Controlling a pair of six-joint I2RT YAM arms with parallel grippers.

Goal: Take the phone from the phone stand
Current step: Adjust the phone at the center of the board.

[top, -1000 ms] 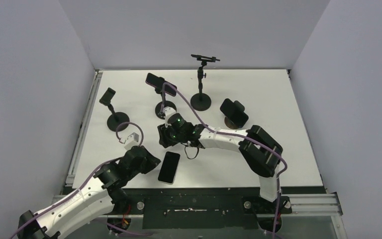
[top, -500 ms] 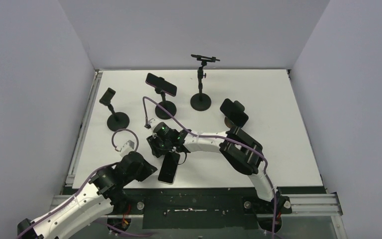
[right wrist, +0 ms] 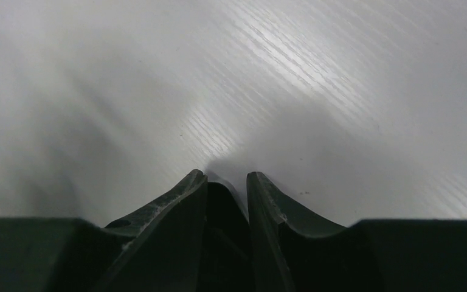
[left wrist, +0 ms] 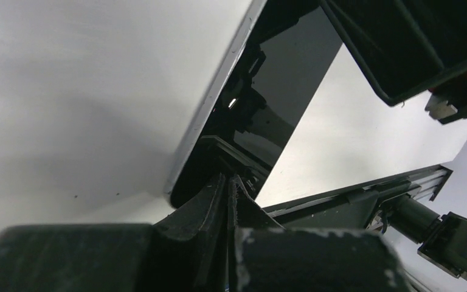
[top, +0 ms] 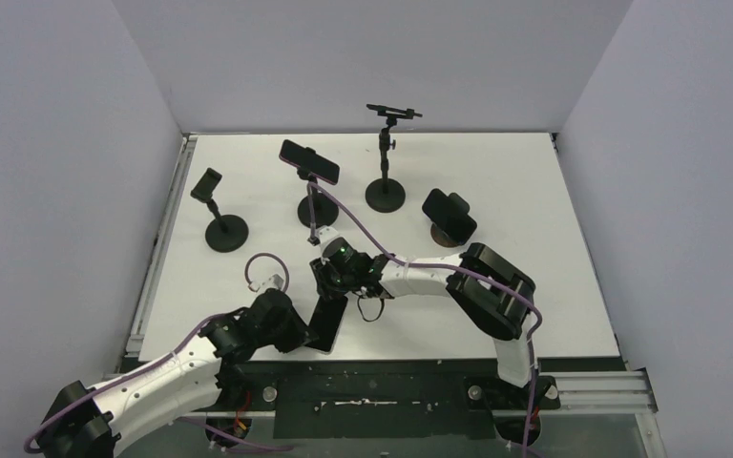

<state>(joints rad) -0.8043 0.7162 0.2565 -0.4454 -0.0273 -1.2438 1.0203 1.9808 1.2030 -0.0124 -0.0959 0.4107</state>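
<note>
From above, the phone (top: 325,322) is seen flat on the table (top: 534,191), lengthwise toward the near edge, right claw (top: 331,285) at its far end, left claw (top: 303,334) beside it. Left wrist: the claw is clenched empty. Right wrist: its grip cannot be told

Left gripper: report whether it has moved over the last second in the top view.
Yes. The left gripper has shifted right, closing on the flat black smartphone, which lies unmoved on the white table.
</note>
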